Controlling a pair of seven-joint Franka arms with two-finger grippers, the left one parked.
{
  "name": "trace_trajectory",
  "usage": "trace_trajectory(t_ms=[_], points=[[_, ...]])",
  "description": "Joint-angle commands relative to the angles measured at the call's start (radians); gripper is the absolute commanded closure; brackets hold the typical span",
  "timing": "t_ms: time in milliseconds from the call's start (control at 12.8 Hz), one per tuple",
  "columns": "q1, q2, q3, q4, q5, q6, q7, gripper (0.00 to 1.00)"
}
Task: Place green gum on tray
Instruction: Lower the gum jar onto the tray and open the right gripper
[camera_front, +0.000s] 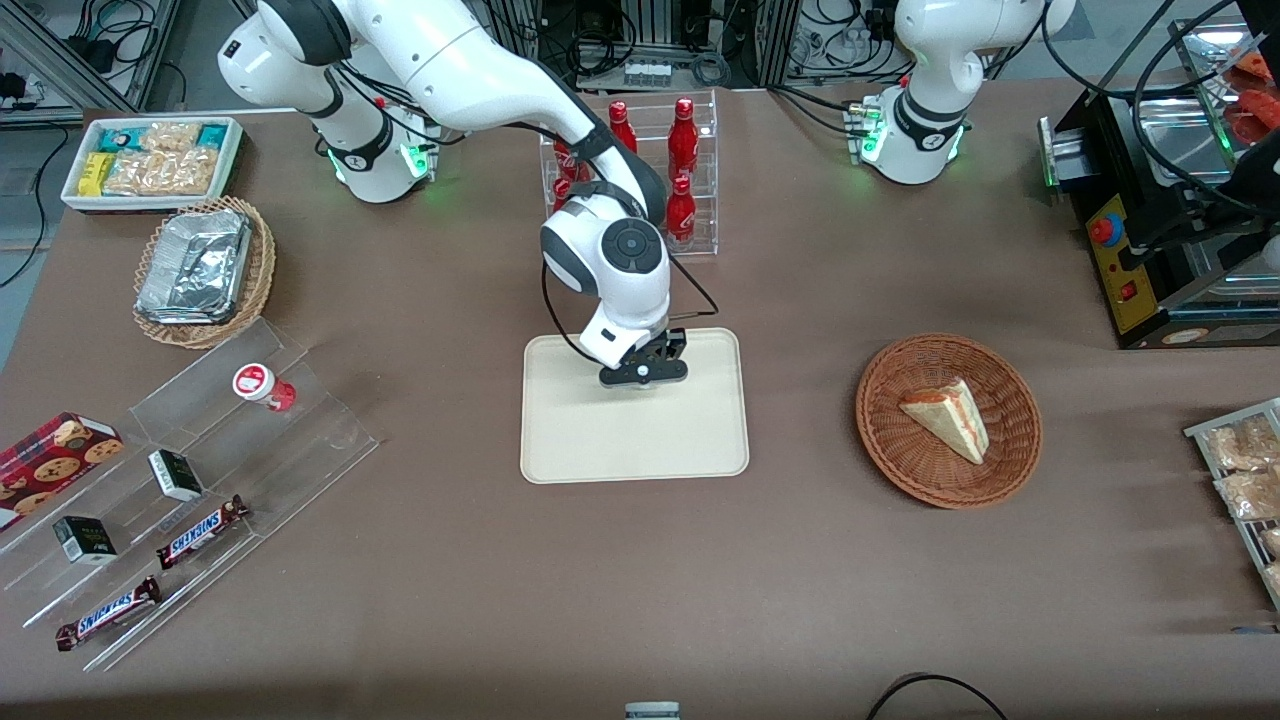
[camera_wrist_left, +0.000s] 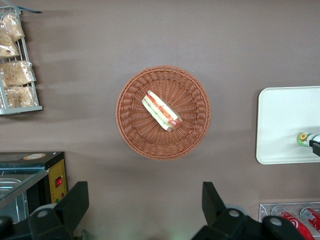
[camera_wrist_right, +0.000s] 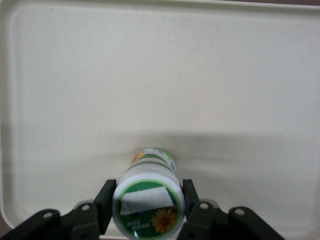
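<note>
My right gripper (camera_front: 645, 375) is low over the cream tray (camera_front: 640, 440), over the part of the tray farther from the front camera. In the right wrist view the gripper (camera_wrist_right: 148, 200) is shut on the green gum (camera_wrist_right: 150, 197), with one dark finger (camera_wrist_right: 106, 200) on each side of its white lid. The lid bears a green label with a sunflower. The bottle is upright, its base at or just above the tray floor (camera_wrist_right: 160, 75); I cannot tell whether it touches. In the front view the gripper hides the gum. The left wrist view shows the gum (camera_wrist_left: 303, 139) over the tray (camera_wrist_left: 280, 120).
A red-lidded bottle (camera_front: 262, 386) stands on a clear stepped display toward the working arm's end, with Snickers bars (camera_front: 200, 530). A rack of red bottles (camera_front: 680, 180) stands just past the tray. A round wicker basket (camera_front: 1010, 470) with a sandwich lies toward the parked arm's end.
</note>
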Motion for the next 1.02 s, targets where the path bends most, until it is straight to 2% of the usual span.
trace_trajectory(t_ms=[0, 78, 157, 313, 626, 783, 939], points=[[-0.013, 0.022, 0.003, 0.023, 0.023, 0.014, 0.002, 0.63], [-0.015, 0.022, 0.003, 0.023, 0.034, 0.013, 0.003, 0.08], [-0.021, 0.016, 0.002, 0.024, 0.057, 0.010, -0.010, 0.01], [-0.051, -0.025, 0.002, 0.024, 0.069, -0.019, -0.017, 0.00], [-0.102, -0.205, -0.008, 0.006, 0.068, -0.200, -0.039, 0.00], [-0.162, -0.335, -0.008, -0.054, 0.068, -0.269, -0.142, 0.00], [-0.226, -0.430, -0.008, -0.068, 0.069, -0.405, -0.191, 0.00]])
